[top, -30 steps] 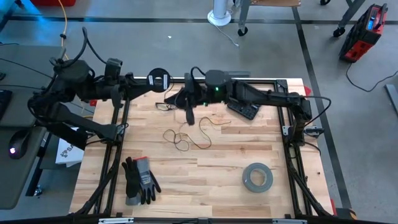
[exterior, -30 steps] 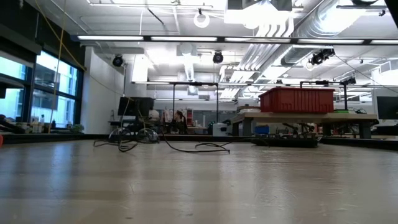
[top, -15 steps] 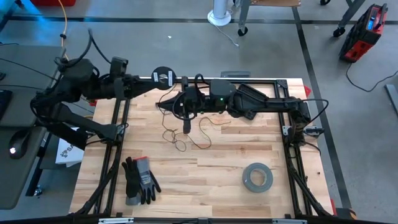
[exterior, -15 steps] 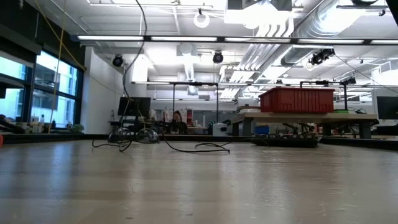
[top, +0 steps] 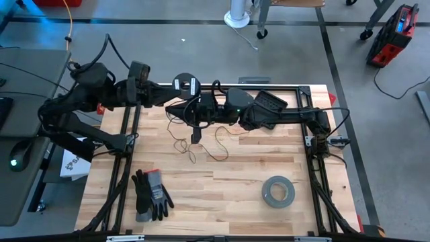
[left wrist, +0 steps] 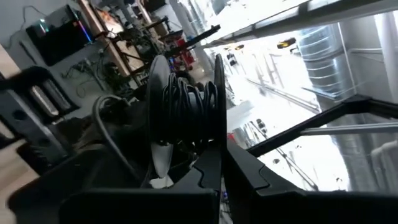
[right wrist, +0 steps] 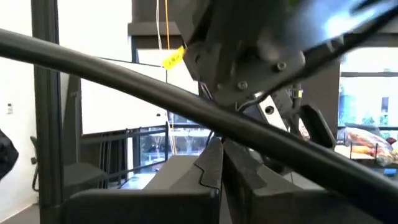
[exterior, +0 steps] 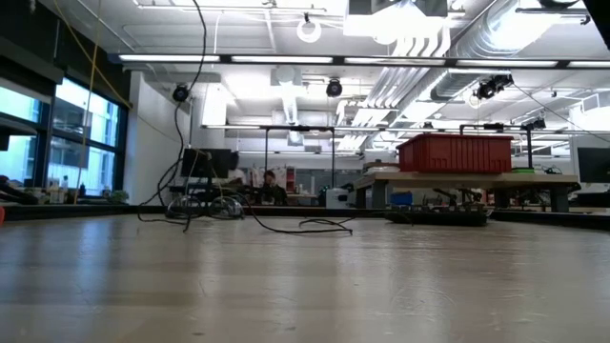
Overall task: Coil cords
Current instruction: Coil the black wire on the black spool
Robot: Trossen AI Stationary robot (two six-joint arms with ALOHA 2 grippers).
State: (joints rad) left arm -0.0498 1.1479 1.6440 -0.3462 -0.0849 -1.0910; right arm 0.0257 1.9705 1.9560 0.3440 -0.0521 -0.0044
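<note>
The thin dark cord (top: 193, 145) lies in loose loops on the wooden table, and one strand (exterior: 195, 114) rises off it out of the low view's top. The small round black spool (top: 183, 85), with cord wound on it, hangs over the table's far edge in my left gripper (left wrist: 214, 177). My right gripper (top: 193, 115) is shut just near of the spool and tipped up toward it, above the loops. In the right wrist view its shut fingers (right wrist: 211, 165) point up at the left arm's underside. My left gripper pinches the rim of one spool flange (left wrist: 217, 146) between its two fingers. The fingers reach out level from the table's left. The spool is lifted clear and lies flat with the wound cord (left wrist: 186, 106) beside the fingers. My right gripper is shut where the strand (top: 193, 132) rising from the table ends. Which part of the cord it pinches is too small to see. The fingers come from the table's right, slanting upward, and the cord hangs below them down to the loops.
A grey tape roll (top: 277, 191) lies at the near right and a pair of dark gloves (top: 151, 195) at the near left. A flat black device (top: 269, 101) sits under the right arm at the far side. Black frame rails (top: 127, 144) border the table.
My left gripper has carried the spool toward the table's right along the far edge and rolled it. My right gripper has gone toward the table's left and tipped upward. The cord's loops have drawn in, and a strand now rises steeply from them.
</note>
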